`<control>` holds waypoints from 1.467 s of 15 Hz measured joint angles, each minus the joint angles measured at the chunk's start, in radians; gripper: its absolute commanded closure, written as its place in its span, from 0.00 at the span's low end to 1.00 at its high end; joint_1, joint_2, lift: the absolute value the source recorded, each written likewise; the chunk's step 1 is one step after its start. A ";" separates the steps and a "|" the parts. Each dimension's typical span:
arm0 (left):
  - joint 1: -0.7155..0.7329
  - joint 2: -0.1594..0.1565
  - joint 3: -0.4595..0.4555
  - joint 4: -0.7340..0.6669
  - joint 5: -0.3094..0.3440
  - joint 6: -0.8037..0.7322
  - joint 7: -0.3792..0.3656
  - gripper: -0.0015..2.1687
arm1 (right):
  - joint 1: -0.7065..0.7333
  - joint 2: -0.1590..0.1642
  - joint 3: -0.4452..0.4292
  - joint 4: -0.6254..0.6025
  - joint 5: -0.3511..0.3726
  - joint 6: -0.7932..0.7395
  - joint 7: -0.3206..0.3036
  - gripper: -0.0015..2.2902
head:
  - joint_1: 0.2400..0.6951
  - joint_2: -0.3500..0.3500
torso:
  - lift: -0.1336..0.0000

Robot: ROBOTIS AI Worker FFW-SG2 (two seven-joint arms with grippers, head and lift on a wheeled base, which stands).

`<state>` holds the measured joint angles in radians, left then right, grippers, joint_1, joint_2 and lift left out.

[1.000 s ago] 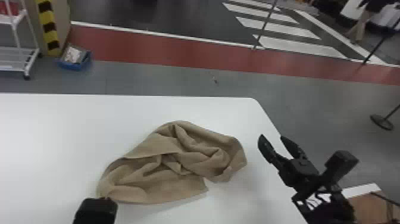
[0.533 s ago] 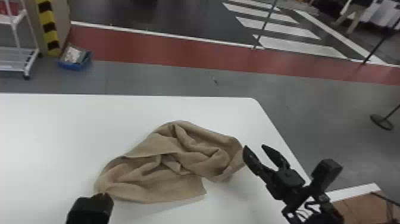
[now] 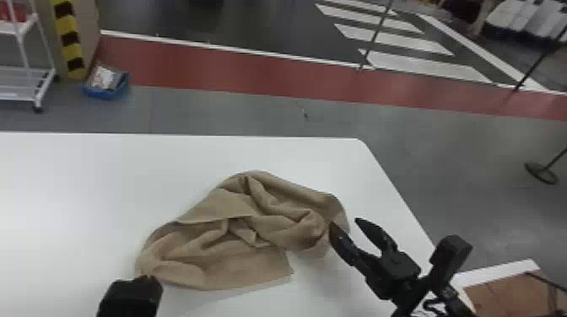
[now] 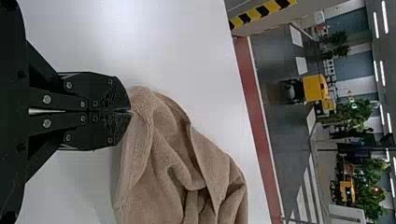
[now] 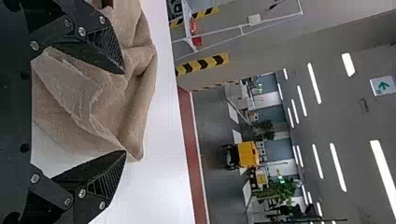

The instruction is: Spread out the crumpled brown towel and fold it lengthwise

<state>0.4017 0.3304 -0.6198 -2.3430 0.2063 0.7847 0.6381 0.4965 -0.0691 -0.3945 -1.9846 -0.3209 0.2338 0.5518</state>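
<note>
In the head view, the towel [image 3: 236,236] is lying in a crumpled heap on the counter [image 3: 84,189], its folds still hiding most of its shape. My left end effector [image 3: 147,278] is sitting at its near left edge, my right end effector [image 3: 346,223] at its right end. I'm reading that wide placing as a setup for pulling the cloth out between two points.

In the left wrist view, my left fingers are pressing together, apparently clamping a bit of the towel's edge right at their tips. That pinch is probably serving as an anchor, so the cloth isn't sliding away when the other side gets drawn out.

In the right wrist view, my right fingers are standing apart, one over the cloth, the other beside a loose corner. I'm guessing they're straddling that edge for a grasp; closing too shallow would be risking a slip, too deep a bunched grip. Beyond, a sign [image 5: 383,85] is carrying a green arrow; on the towel I'm making out no label or writing.
</note>
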 measured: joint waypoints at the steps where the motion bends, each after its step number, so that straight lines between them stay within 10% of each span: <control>1: 0.000 0.000 0.000 0.000 0.000 0.000 0.000 0.58 | 0.007 0.000 0.009 -0.009 0.005 0.007 0.001 0.14 | 1.00 0.00 | 0.07; 22: 0.000 -0.006 -0.001 0.001 -0.001 0.000 -0.009 0.59 | 0.088 0.002 -0.048 -0.068 0.010 0.057 0.028 0.40 | 1.00 0.00 | 0.07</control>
<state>0.4019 0.3243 -0.6209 -2.3417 0.2055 0.7847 0.6288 0.5843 -0.0675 -0.4421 -2.0527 -0.3114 0.2907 0.5801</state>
